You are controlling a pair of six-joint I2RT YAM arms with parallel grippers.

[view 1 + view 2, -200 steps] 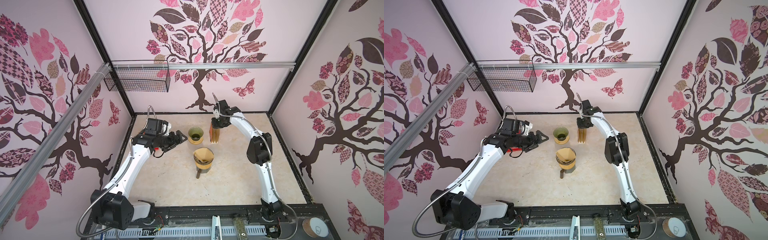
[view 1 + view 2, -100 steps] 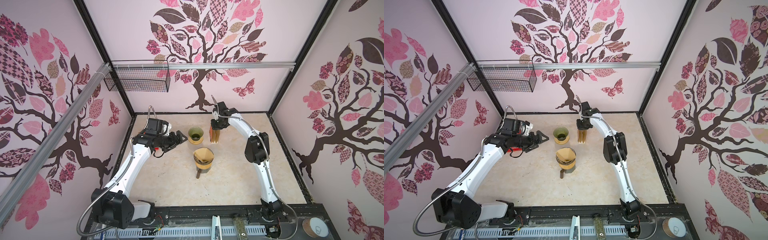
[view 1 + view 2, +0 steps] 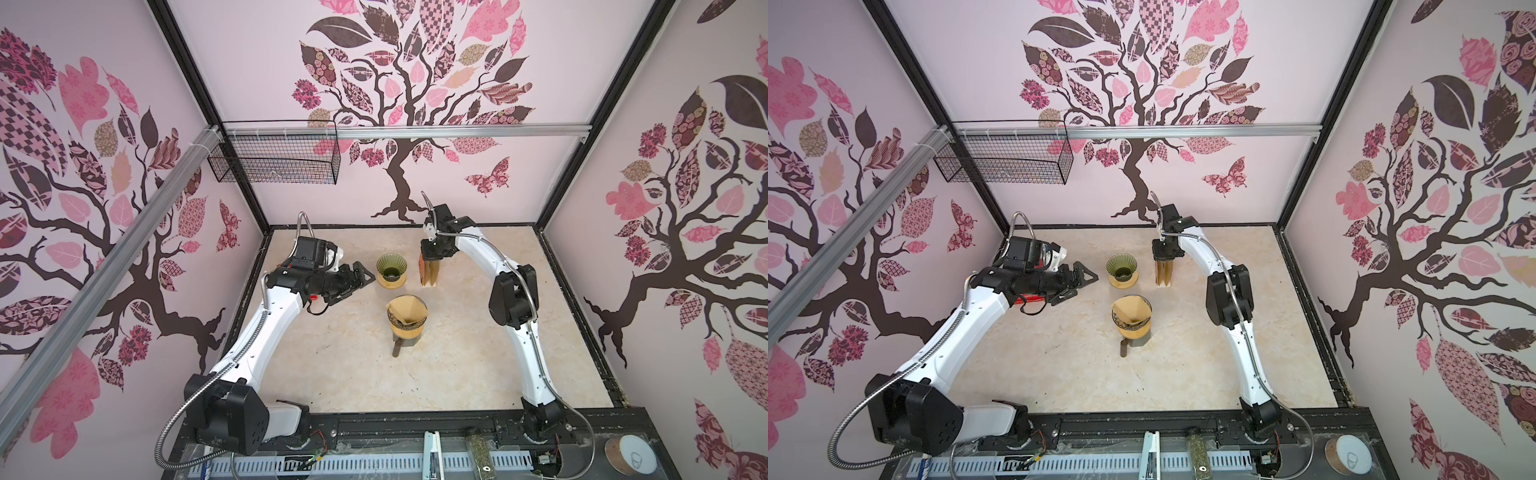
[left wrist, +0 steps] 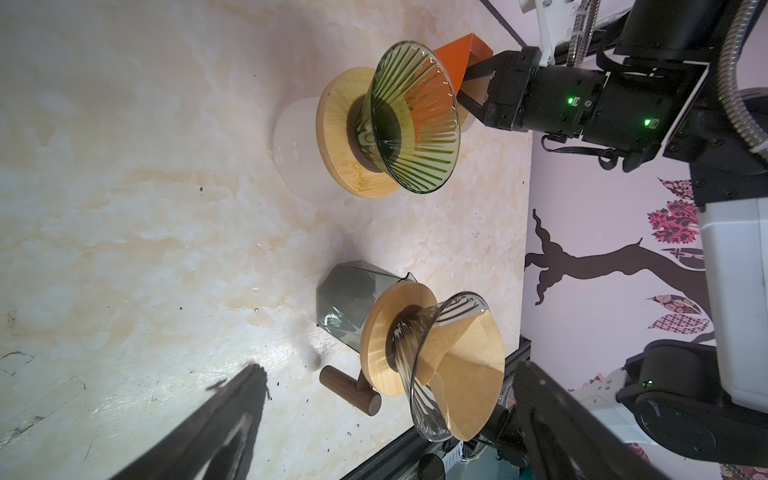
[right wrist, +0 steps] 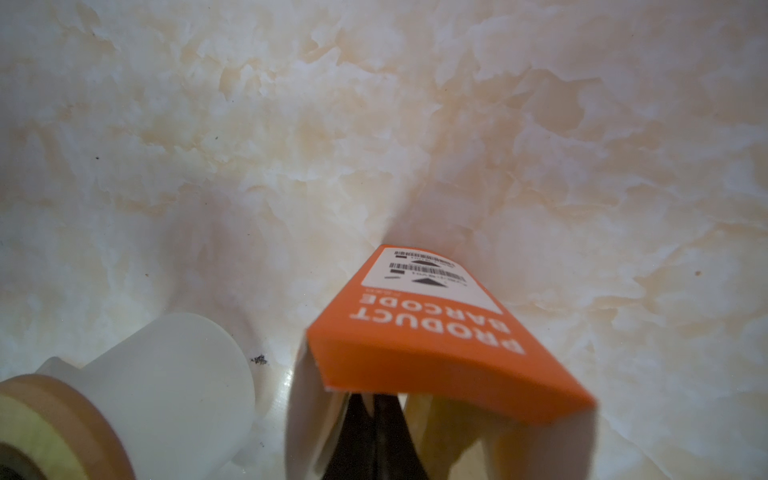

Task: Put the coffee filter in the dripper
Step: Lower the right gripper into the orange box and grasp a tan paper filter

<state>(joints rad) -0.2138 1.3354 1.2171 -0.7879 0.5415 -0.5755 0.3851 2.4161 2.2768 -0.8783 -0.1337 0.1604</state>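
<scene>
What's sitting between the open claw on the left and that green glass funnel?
Nothing: between the left gripper and the green dripper there is only a bare stretch of the marble table, as both top views show.

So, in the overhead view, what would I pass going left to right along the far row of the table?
The left gripper → green glass dripper → orange filter box. The nearer, paper-lined dripper overlaps the last two, so it is left out.
</scene>
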